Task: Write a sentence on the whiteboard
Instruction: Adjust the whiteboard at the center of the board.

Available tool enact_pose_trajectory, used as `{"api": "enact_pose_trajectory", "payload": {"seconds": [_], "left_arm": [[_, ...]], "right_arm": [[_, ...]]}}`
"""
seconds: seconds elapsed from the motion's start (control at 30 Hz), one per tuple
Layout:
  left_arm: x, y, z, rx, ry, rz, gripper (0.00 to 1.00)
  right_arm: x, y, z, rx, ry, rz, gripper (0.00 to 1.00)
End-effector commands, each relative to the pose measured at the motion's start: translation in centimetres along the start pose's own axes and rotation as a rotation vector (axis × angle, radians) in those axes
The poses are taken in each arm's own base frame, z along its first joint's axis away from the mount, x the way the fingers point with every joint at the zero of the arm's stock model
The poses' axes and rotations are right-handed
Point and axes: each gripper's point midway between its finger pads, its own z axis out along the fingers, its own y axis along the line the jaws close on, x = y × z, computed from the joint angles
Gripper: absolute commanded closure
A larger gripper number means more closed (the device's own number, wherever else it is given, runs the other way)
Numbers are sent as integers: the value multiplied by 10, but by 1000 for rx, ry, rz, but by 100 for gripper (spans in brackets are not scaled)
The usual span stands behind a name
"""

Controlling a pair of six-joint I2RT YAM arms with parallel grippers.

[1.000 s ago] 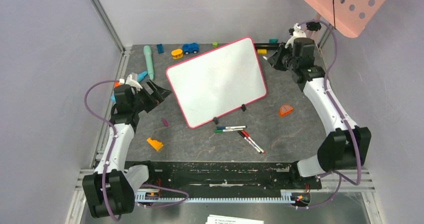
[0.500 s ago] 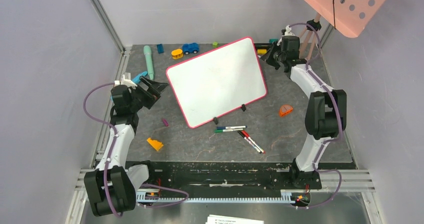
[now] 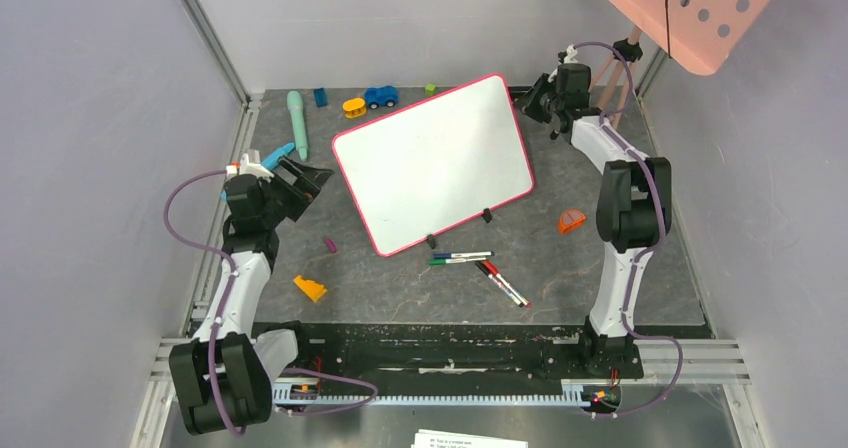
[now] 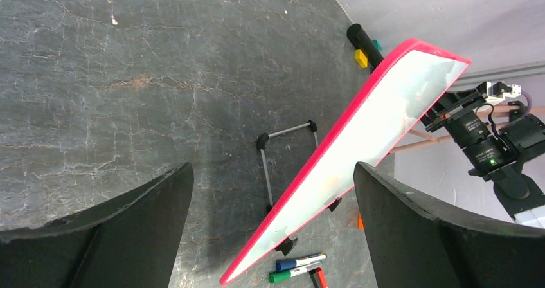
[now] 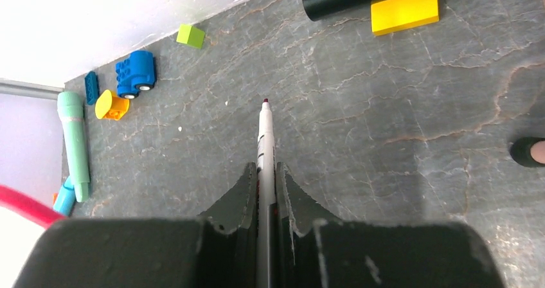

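Top external view: the whiteboard (image 3: pixel 432 163) stands mid-table, tilted back on two black clip feet (image 3: pixel 432 240), its pink-red rim turned at an angle to the arms; no ink can be made out on its face from here. The left wrist view shows it edge-on, a wire prop (image 4: pixel 286 153) behind it. The right gripper (image 3: pixel 538 101) sits just beside the board's far right corner, its jaws closed tight on a marker (image 5: pixel 265 127) that is uncapped with a dark tip. In the right wrist view that tip points at bare table (image 5: pixel 385 108) beyond the board, with only a sliver of red rim at the lower left. The left gripper (image 3: pixel 312 182) hovers near the board's left edge, jaws spread fully and holding nothing. Judged step: bringing the tip onto the board to begin writing. To do it well, the wrist should swing until the marker meets the tilted face roughly square, starting high and toward the left so the words have room. Pressure should be light (the prop looks slight, so a firm push could tip or skate the board). The empty left gripper is placed to steady the near edge if needed. Further out lie spare markers (image 3: pixel 462 258) in front of the feet, a blue toy car (image 3: pixel 380 96) and a teal cylinder (image 3: pixel 297 123) at the back.
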Motion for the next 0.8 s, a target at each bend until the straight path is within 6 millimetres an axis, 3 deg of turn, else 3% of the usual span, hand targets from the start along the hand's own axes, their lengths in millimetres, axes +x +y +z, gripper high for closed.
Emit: {"api": "enact_pose_trajectory", "payload": {"seconds": [0.0, 0.17, 0.37, 0.77], "left_arm": [[-4, -2, 4, 9, -27, -2, 0], [10, -17, 12, 12, 3, 75, 0], [46, -52, 32, 138, 77, 170, 2], [45, -43, 47, 113, 86, 227, 5]], "right_arm": [[-18, 10, 15, -51, -38, 48, 100], [-6, 4, 31, -56, -5, 90, 100], [5, 4, 40, -70, 28, 120, 100], [16, 13, 23, -96, 25, 117, 100]]}}
